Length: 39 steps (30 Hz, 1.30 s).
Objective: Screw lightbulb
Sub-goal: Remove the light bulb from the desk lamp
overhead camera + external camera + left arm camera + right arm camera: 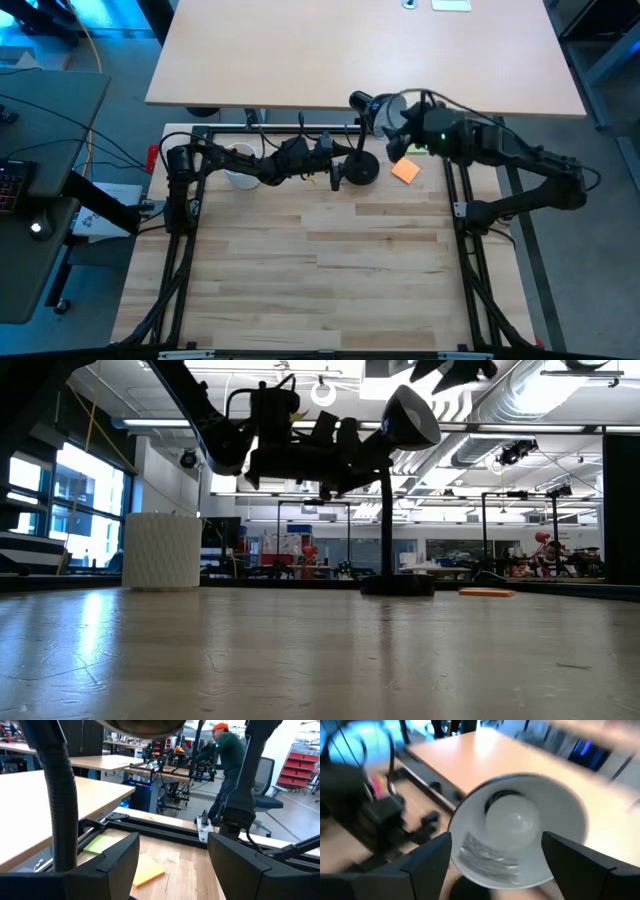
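White textured cup at the far left of the surface, well apart from the work; left gripper just right of it, raised off the surface, fingers set apart with the lamp's black stem beside one of them; from the left wrist view I cannot tell whether they press the stem or only stand next to it, so no grasp is claimed; nothing is seen clamped between them.

Lamp base sits on the surface just right of that gripper; orange pad lies flat beside the base; a yellow-green pad shows near it in the left wrist view.

Lamp shade tilted up toward the right arm; lightbulb sits inside the shade at its socket, frosted dome facing outward; how far it is threaded in cannot be seen.

Right gripper at the shade's mouth, released, fingers wide on either side of the rim, apart from the bulb.

Handling judgement: bulb is light, smooth and probably slippery, thin-walled so fragile; take it across the widest part of the dome, gentle squeeze; turn in short strokes; the lamp likely needs steadying at the stem.

A person stands in the room beyond.
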Each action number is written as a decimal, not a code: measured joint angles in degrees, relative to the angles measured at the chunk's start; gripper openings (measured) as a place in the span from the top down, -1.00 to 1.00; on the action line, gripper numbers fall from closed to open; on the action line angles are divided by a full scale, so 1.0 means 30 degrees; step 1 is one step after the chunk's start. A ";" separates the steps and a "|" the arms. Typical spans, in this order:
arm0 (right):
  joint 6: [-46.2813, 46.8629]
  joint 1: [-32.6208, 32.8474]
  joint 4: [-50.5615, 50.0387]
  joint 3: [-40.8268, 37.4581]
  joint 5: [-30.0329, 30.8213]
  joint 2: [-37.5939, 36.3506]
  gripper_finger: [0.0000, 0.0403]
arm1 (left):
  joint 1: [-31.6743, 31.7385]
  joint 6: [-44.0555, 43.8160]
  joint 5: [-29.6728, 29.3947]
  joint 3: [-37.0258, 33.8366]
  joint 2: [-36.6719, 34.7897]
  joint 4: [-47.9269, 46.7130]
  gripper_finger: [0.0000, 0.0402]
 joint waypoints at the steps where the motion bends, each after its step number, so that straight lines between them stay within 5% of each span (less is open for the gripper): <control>1: 0.1373 -0.0590 -0.0009 0.0000 -0.0809 -0.0020 -0.52 | 0.0000 -0.0007 0.0000 0.0000 0.0000 0.0124 -0.14; 9: 0.3660 -0.4198 0.0339 0.0000 -0.5756 0.1279 -0.52 | -0.0007 -0.0007 0.0000 0.0000 0.0000 0.0251 -0.14; 23: 0.3869 -0.5916 0.1831 -0.0002 -0.7228 0.2118 -0.52 | -0.0124 0.0007 0.0117 0.0000 0.0000 -0.0066 -0.14; 33: 0.0504 -0.5916 0.1875 0.0000 -0.7254 0.3030 -0.51 | -0.0117 0.0015 0.0117 0.0000 0.0000 0.0174 -0.14; 39: -0.1063 -0.5901 0.2298 -0.0007 -0.6720 0.2945 -0.33 | -0.0109 0.0011 0.0109 0.0000 0.0000 0.0129 -0.14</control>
